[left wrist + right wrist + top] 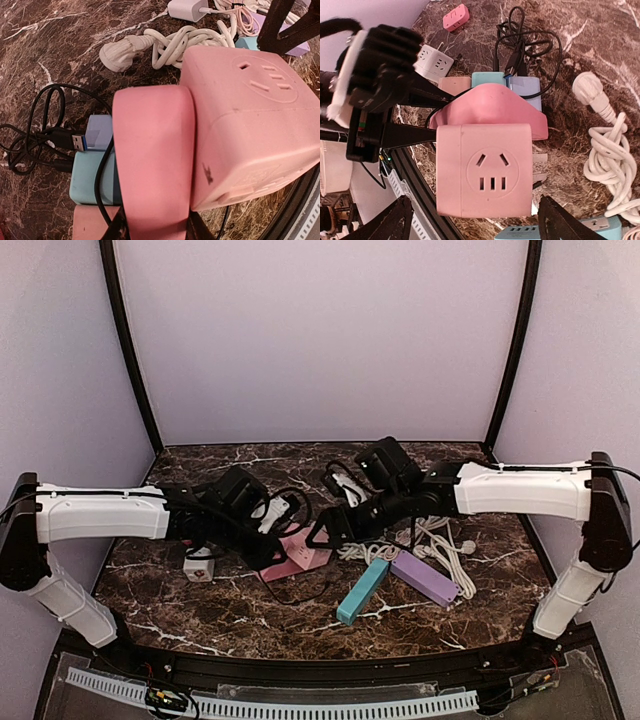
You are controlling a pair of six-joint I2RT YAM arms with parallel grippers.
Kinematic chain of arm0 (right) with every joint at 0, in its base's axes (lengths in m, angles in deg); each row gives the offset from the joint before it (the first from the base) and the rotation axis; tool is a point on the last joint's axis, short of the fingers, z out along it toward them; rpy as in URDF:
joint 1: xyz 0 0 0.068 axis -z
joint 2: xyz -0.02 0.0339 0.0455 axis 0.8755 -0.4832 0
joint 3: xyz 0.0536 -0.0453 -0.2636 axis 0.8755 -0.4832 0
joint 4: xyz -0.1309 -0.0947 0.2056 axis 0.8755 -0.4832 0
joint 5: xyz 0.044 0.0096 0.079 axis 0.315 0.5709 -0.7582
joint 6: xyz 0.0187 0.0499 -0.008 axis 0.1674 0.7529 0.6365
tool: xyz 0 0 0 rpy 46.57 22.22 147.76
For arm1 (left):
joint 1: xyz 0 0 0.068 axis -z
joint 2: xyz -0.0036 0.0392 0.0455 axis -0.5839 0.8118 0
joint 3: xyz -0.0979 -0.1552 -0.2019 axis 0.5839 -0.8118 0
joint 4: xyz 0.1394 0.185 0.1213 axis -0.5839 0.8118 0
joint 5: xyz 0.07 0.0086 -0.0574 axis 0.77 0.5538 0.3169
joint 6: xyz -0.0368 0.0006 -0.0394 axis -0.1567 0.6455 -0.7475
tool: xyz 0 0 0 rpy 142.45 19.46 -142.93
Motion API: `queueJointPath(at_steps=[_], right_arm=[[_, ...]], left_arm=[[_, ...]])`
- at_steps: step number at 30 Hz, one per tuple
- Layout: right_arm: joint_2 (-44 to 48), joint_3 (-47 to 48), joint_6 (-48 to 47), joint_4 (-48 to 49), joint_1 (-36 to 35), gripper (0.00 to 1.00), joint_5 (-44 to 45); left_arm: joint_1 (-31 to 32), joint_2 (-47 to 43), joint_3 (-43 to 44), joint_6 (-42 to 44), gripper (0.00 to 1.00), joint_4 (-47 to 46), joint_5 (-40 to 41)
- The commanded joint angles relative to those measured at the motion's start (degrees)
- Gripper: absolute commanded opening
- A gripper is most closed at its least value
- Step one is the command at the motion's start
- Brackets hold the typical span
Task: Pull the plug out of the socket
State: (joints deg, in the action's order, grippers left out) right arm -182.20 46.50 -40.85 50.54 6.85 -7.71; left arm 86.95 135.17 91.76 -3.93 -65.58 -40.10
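Observation:
A pink cube socket is held above the marble table, with its holed face up in the right wrist view and two metal prongs on its right side. A flat pink plug sits flush against one side of the socket, with a black cable running beside it. My left gripper is shut on the plug, one finger on each flat face. My right gripper is open, its fingertips standing wide of the cube on both sides without touching it. From above, both grippers meet at the pink pair.
A teal block and a lilac block lie just behind the plug, beside a coiled black USB cable. A white coiled cord, a teal strip, a purple strip and a white cube socket lie nearby.

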Motion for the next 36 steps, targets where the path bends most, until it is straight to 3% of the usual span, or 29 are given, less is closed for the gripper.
queueJointPath(at_steps=[1, 9, 19, 36], right_arm=[[3.76, -2.53, 1.33, 1.05, -0.32, 0.89, 4.28], [4.95, -4.34, 3.92, 0.93, -2.66, 0.94, 8.89], [0.29, -2.0, 6.01, 1.79, -3.14, 0.93, 10.02], [-4.0, 1.08, 4.36, 2.15, -3.61, 0.75, 5.36]], left_arm=[[0.02, -2.47, -0.9, -8.14, 0.01, -2.7, -2.02], [-0.1, -3.33, -1.67, -15.94, 0.01, -6.07, -4.73], [-0.08, -5.92, -4.46, -17.18, 0.01, -9.26, -6.66], [-0.07, -8.36, -5.75, -16.63, 0.01, -9.83, -7.19]])
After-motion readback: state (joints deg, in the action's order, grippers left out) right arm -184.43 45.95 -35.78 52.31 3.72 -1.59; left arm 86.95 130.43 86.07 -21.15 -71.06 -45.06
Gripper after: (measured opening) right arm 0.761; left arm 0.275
